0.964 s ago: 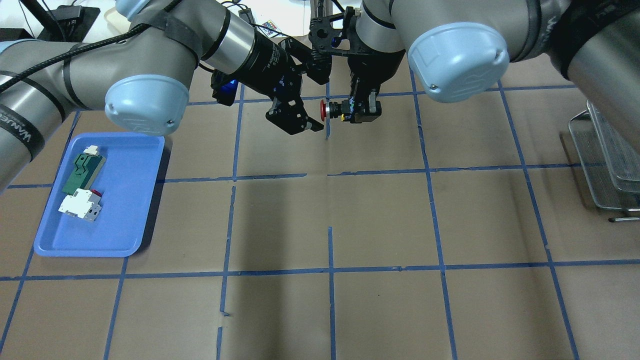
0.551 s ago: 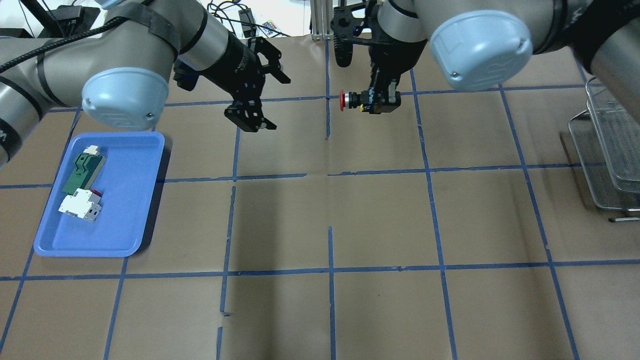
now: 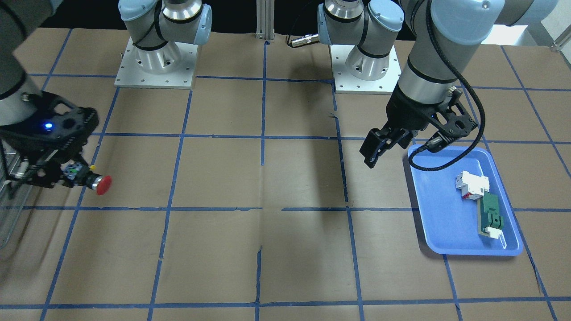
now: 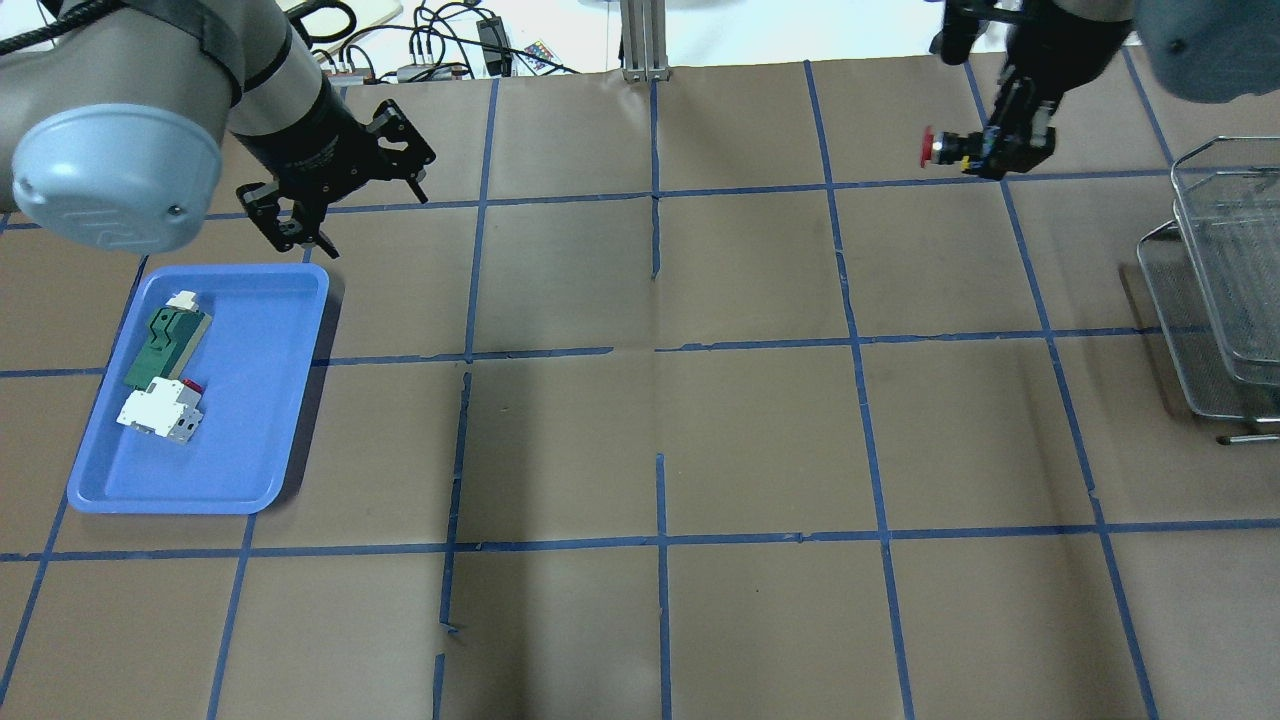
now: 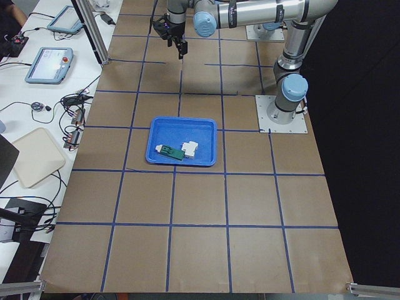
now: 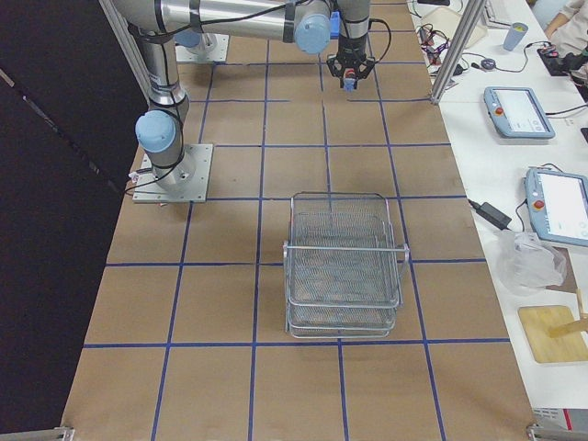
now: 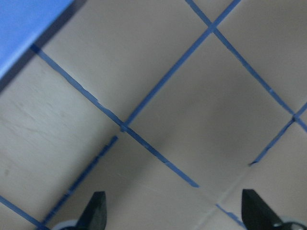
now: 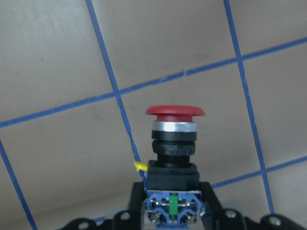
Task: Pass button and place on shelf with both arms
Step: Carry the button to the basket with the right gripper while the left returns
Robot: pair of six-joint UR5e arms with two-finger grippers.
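Right hand point(image 4: 1000, 150) has the button point(image 4: 940, 148) clamped near the table's far right corner, by the shelf point(image 4: 1190, 300). Left hand point(image 4: 300, 238) is spread wide, empty, near the tray point(image 4: 290, 300).

A blue tray point(image 4: 255, 420) lies flat on the brown paper table cover point(image 4: 660, 420), which is divided into squares by blue tape lines point(image 4: 760, 540). Inside the tray, a green flat part point(image 4: 165, 345) lies just beside a white-red breaker block point(image 4: 155, 410). Cables point(image 4: 450, 45) run beyond the far table edge. Two pendants point(image 6: 519, 110) rest on the side bench.
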